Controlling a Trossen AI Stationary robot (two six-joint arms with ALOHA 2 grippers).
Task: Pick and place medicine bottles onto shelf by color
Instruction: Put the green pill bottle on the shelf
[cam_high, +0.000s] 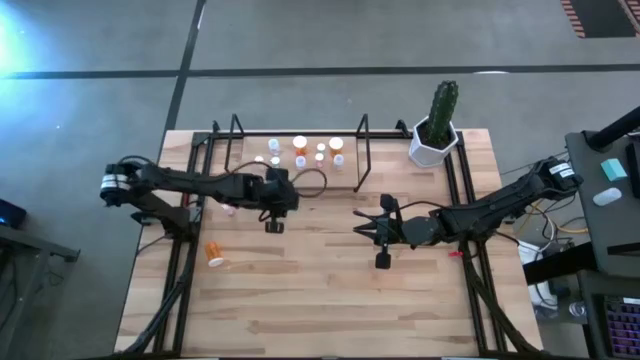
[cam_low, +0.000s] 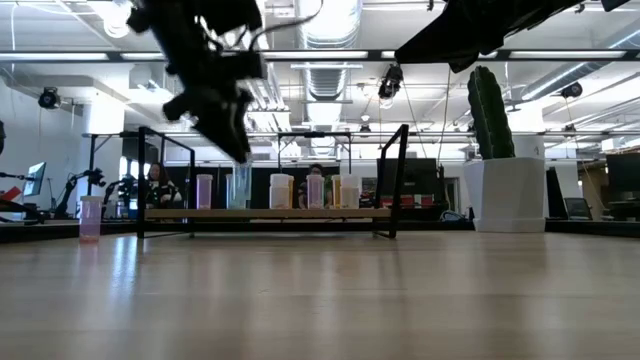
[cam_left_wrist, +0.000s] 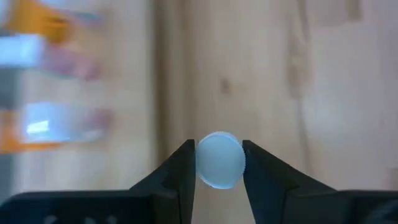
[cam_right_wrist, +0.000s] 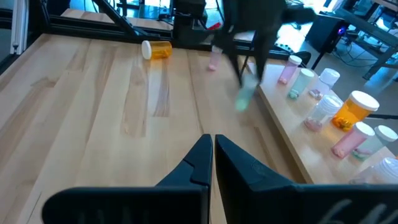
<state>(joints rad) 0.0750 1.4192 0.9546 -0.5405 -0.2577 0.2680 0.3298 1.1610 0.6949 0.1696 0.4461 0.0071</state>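
No lettering, label, brand, number or sign can be read in any of the four views: the medicine bottles (cam_right_wrist: 351, 111) on the shelf (cam_high: 352, 178) show only blurred, unreadable patches, and the wooden surface (cam_high: 330, 290) carries no markings at all.

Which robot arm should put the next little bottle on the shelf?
The left. Its left gripper is already shut on a small bottle and hangs just in front of the shelf. The right gripper is shut, holds nothing, and waits farther off over the bare table.
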